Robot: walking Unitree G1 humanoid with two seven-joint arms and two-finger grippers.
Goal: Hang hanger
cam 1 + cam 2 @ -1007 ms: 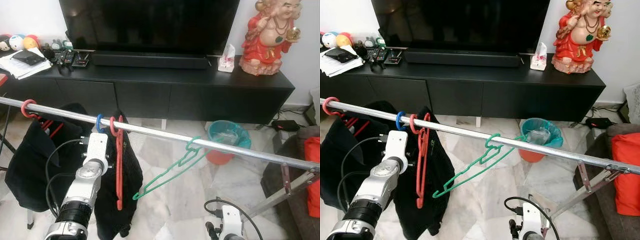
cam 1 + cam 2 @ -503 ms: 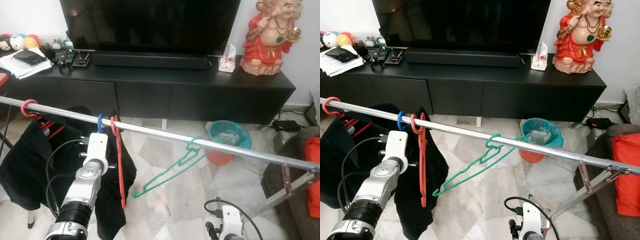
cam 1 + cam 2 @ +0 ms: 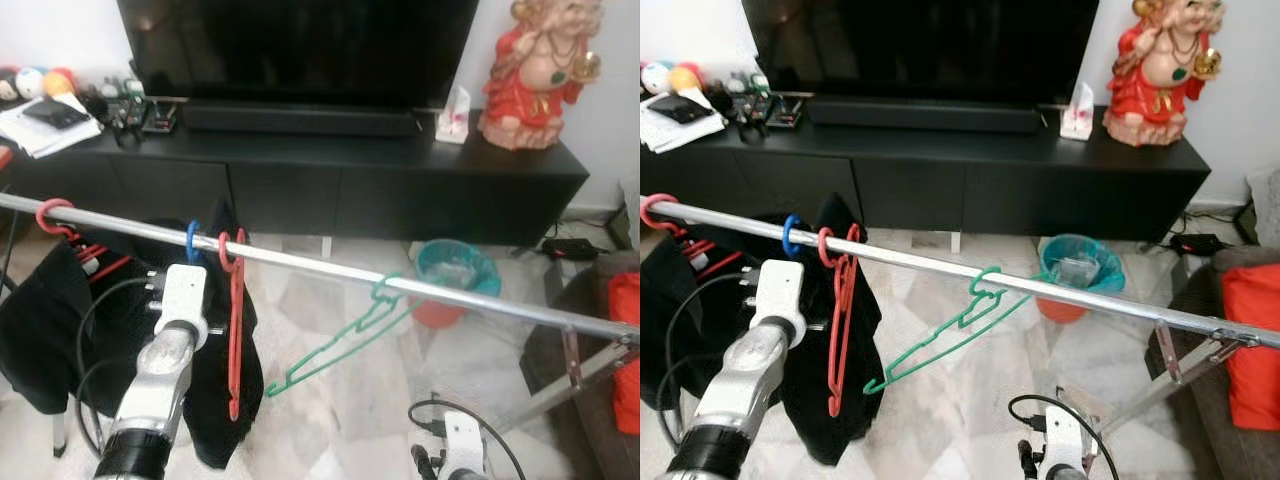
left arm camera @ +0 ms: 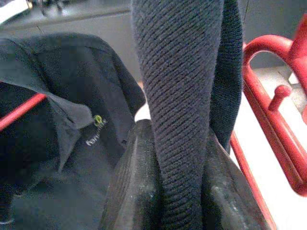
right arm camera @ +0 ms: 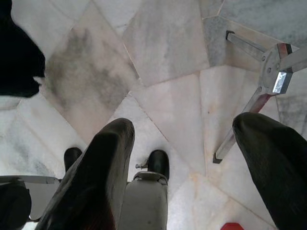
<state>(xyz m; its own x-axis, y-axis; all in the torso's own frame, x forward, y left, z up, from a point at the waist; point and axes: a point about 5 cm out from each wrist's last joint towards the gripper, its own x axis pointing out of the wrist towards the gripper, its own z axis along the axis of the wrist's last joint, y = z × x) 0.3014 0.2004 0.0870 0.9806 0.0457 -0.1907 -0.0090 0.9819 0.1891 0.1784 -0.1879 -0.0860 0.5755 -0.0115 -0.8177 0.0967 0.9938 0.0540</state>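
Steel clothes rail (image 3: 330, 270) runs across the room from the robot's left, sloping down toward the right, in front of a black TV console (image 3: 400, 170); on it, from left: a red hook (image 3: 50, 215) over a black shirt (image 3: 50, 320), a blue hanger hook (image 3: 192, 243), a red plastic hanger (image 3: 235, 330), then well apart a green hanger (image 3: 345, 335) hooked on the rail and tilted with its bar swung down to the left; dark knit garment (image 4: 187, 96) hangs from the rail beside the red hanger; left gripper (image 4: 180, 191) is raised just below the rail, between the shirt and the red hanger, its two fingers (image 4: 134, 191) pressed together on a fold of the knit garment; left arm (image 3: 165, 370) reaches up from below; right gripper (image 5: 192, 158) hangs low over the marble floor (image 5: 163, 57), fingers spread wide with nothing between them, a folding leg of the rack (image 5: 259, 91) nearby; teal bin (image 3: 458, 270) stands on the floor beyond the rail; red figurine (image 3: 535, 70) sits on the console's right end; red cushion (image 3: 1250, 330) at far right.
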